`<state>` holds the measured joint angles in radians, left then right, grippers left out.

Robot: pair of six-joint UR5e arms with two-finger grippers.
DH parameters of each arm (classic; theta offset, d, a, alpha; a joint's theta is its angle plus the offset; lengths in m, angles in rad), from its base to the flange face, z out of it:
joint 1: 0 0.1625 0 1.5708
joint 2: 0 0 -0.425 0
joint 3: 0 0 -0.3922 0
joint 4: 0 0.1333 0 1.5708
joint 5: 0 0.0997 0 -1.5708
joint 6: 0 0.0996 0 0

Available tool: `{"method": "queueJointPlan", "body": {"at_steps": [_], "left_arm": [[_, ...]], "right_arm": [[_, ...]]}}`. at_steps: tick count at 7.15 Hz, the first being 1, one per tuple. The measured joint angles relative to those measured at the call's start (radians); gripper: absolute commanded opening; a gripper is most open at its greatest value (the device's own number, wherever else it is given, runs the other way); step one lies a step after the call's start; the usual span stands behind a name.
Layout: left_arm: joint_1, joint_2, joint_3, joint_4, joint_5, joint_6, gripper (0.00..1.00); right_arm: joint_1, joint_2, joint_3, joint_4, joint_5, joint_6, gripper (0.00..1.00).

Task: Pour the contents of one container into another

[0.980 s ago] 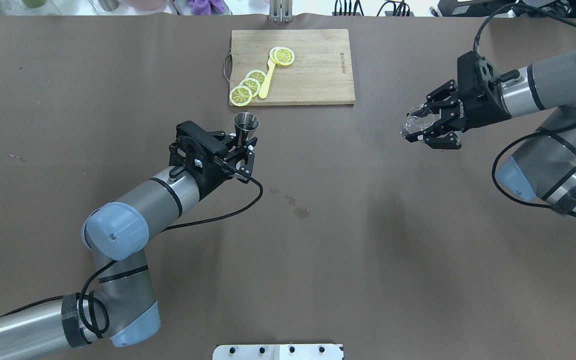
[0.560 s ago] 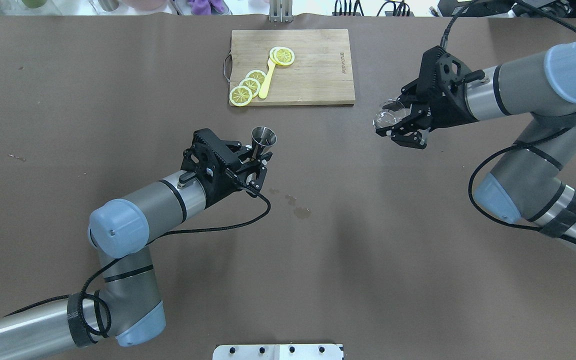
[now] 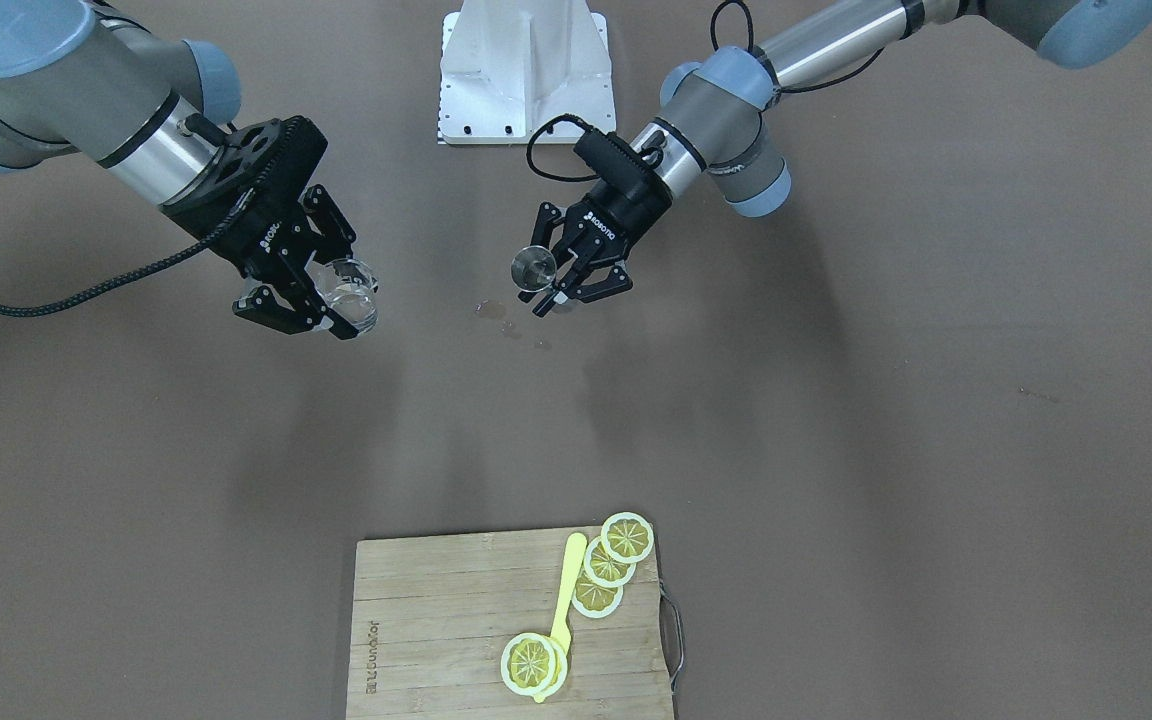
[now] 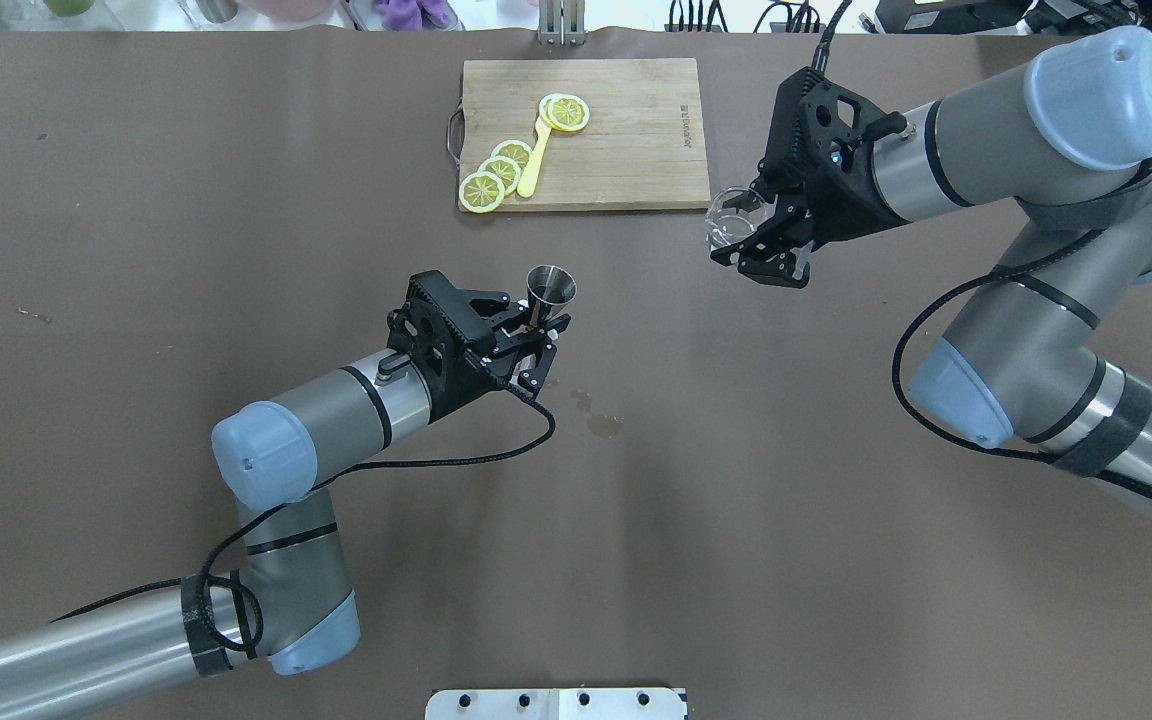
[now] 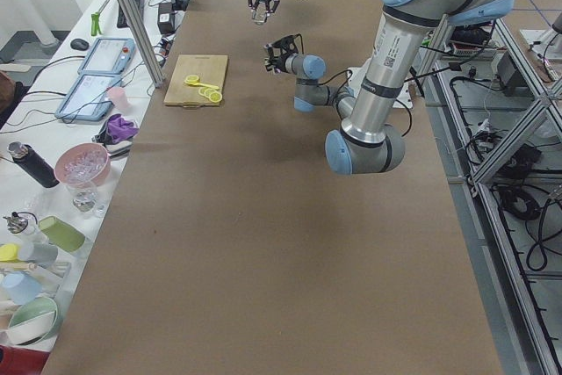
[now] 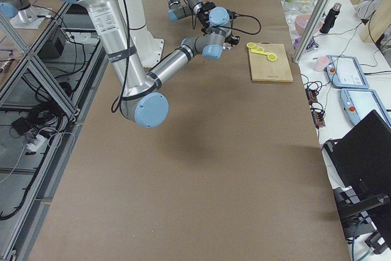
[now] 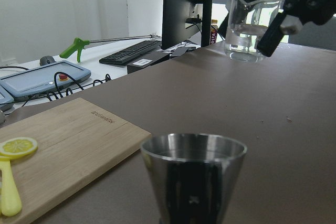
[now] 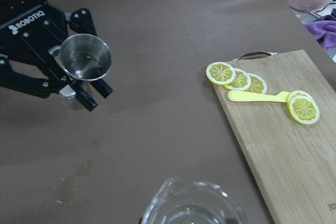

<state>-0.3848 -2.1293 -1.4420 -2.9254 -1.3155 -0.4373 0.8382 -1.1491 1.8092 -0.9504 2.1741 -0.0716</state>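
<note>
We count one metal cup (image 4: 551, 285) and one glass cup (image 4: 726, 215), both upright, mouths up. The left gripper (image 4: 536, 335) pinches the metal cup, and the right gripper (image 4: 748, 235) pinches the glass cup.

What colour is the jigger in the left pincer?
Shiny silver jigger, clearest in right wrist view.

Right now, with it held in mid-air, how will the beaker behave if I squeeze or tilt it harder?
The beaker looks like thin clear glass, so it is probably light and fragile; a harder squeeze might crack it. Its smooth wall may slip in the right pincer, which grips it only from the sides. Being round, it could also twist in that grip.
</note>
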Motion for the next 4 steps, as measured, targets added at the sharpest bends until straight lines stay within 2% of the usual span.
{"method": "queueJointPlan", "body": {"at_steps": [2, 4], "left_arm": [[0.000, -0.012, 0.034, -0.028, 0.007, 0.001, 0.00], [0.000, -0.028, 0.053, -0.037, 0.019, 0.002, 0.00]], "right_arm": [[0.016, 0.021, 0.033, -0.101, 0.062, -0.047, 0.00], [0.020, 0.039, 0.071, -0.234, 0.076, -0.132, 0.00]]}}
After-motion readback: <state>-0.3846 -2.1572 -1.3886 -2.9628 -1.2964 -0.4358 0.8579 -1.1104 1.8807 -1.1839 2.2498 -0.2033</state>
